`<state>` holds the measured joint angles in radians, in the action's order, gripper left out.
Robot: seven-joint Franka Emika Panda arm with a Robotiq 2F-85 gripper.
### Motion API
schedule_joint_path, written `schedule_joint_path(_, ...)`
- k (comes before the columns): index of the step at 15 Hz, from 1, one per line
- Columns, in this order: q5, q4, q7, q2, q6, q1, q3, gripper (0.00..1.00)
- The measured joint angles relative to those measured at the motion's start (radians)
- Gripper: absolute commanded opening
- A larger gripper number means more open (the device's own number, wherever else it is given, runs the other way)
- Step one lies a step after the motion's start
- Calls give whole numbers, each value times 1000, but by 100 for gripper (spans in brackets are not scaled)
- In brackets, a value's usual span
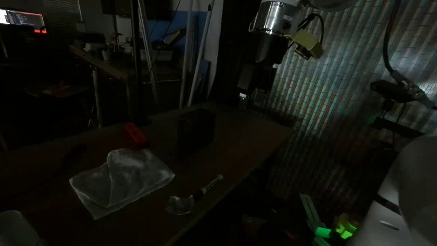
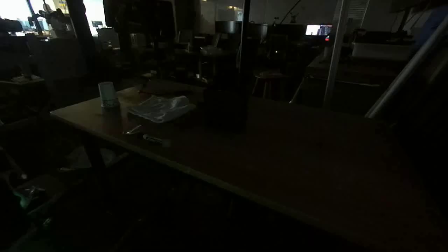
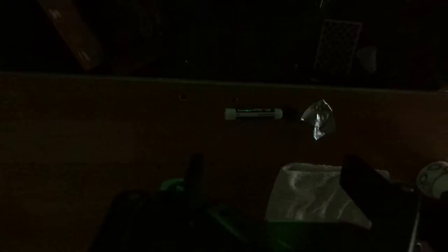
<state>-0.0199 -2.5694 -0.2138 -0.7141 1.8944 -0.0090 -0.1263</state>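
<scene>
In very dim light, an end effector [image 1: 251, 98] is hanging above a dark wooden surface [image 1: 239, 141], its two fingers [image 3: 196, 171] standing spread well apart and gripping nothing that can be made out. In an exterior view, a dark box [image 1: 197, 130] is standing on the surface, lower than the fingertips and showing apart from them; it is seeming the nearest thing, though the darkness is making depth hard to judge. Working well here is calling, by judgement, for keeping the fingers evenly spread, lowering slowly and straight, and checking clearance around the box's upper edges (black on near-black, they are all but vanishing into shadow) before allowing any contact. The arm [image 1: 275, 18] is reaching in from above, its lower end hanging close to vertical and the fingers pointing down toward the surface. In the wrist view, a folded pale cloth [image 3: 308, 196] is lying partly hidden behind one finger, while a marker [image 3: 253, 113] and a crumpled silvery wrapper [image 3: 319, 120] are resting beyond the fingertips, near the surface's edge. A pale cup [image 2: 107, 93] is standing near the cloth in an exterior view
</scene>
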Motion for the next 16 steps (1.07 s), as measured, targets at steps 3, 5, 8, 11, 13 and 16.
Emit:
schedule_joint_path(3,0,10,0,-5,0,0,0,100)
schedule_joint_path(5,0,11,0,-6,0,0,0,100)
schedule_joint_path(8,0,11,0,-6,0,0,0,100)
schedule_joint_path(11,0,11,0,-6,0,0,0,100)
schedule_joint_path(13,0,11,0,-7,0,0,0,100)
schedule_joint_path(16,0,11,0,-7,0,0,0,100)
